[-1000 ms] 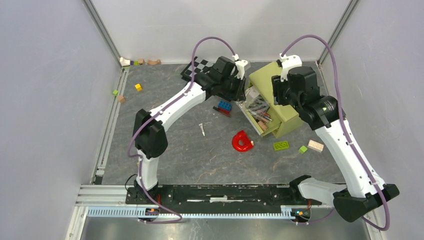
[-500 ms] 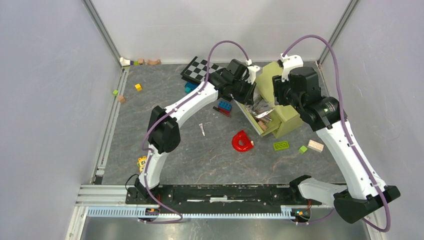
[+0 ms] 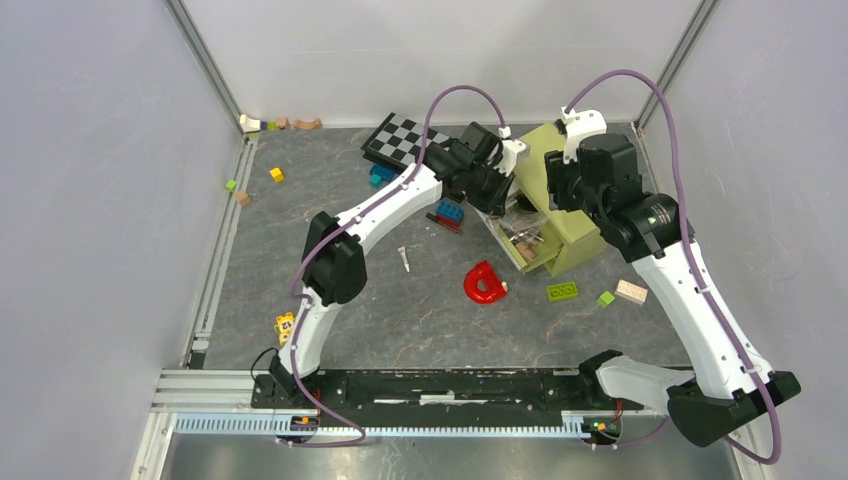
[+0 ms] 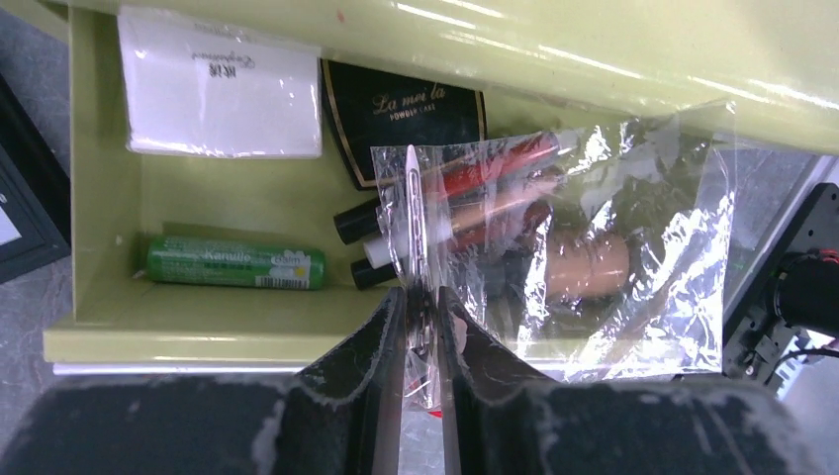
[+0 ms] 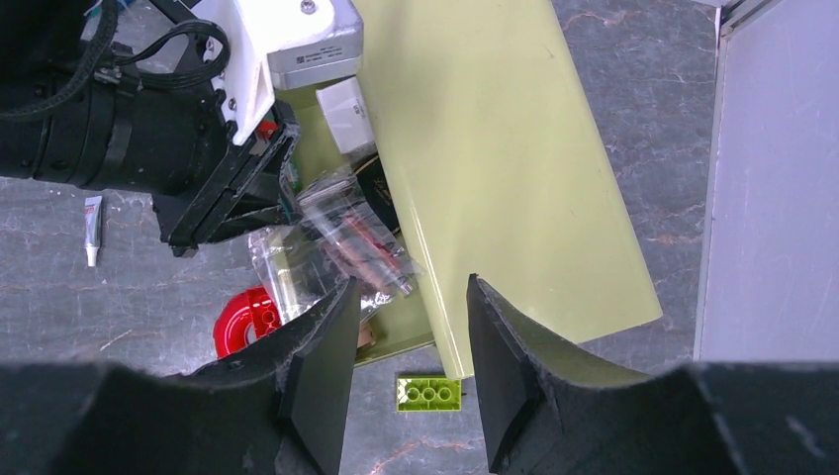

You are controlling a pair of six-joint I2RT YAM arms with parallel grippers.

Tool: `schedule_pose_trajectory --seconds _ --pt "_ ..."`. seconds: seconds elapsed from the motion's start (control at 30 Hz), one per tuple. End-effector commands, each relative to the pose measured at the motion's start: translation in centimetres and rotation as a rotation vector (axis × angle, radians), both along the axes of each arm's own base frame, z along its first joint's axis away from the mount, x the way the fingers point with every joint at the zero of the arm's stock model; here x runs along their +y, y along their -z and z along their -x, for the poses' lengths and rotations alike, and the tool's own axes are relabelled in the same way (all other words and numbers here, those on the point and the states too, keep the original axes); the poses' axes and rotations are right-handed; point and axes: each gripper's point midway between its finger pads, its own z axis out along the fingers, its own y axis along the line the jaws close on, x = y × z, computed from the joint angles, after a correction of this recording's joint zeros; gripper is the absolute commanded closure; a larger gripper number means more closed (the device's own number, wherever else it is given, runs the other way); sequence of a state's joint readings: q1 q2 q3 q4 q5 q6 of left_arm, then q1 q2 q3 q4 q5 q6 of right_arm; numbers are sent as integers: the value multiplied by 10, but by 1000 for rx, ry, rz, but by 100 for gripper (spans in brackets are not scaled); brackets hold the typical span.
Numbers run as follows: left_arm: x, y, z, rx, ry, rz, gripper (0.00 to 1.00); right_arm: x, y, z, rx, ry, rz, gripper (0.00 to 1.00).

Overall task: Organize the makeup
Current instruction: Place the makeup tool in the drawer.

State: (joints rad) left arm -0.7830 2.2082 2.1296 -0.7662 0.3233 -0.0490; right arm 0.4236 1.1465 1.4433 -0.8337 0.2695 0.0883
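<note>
The green cabinet (image 5: 495,148) sits on the bench, and the right hand (image 5: 411,287) hovers above it, fingers parted, gripping nothing. The left hand (image 4: 420,307) pinches narrow on a clear bag of makeup (image 4: 633,198) over the open drawer (image 4: 247,322), where a dark compact (image 4: 416,109) reads "La mei la, Powder Cake".

- Your left arm (image 3: 370,205) reaches far forward and to the right, with its elbow bent and raised over the table.
- Your left gripper (image 4: 418,297) has its jaws almost together, pinching the thin edge of a clear bag (image 4: 594,247).
- Your right arm (image 3: 690,290) rises from its base and leans forward, with the wrist turned down.
- Your right gripper (image 5: 406,297) has its jaws apart, with nothing between the fingers (image 5: 322,341).
</note>
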Motion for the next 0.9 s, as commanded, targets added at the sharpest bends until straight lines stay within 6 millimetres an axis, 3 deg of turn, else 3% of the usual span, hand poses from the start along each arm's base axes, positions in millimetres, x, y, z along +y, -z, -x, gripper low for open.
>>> schedule_pose_trajectory --seconds 0.0,0.4,0.7,0.87 --pt "-12 -12 -8 -68 39 18 77 -2 -15 2 -45 4 -15 49" --pt "-35 -6 -17 -89 55 47 78 -4 -16 4 -43 7 -8 49" --pt "-30 -13 -39 -185 -25 25 77 -3 -16 4 -42 5 -10 49" --pt "-30 -26 -53 -264 -56 30 69 -3 -19 5 -43 2 -12 49"
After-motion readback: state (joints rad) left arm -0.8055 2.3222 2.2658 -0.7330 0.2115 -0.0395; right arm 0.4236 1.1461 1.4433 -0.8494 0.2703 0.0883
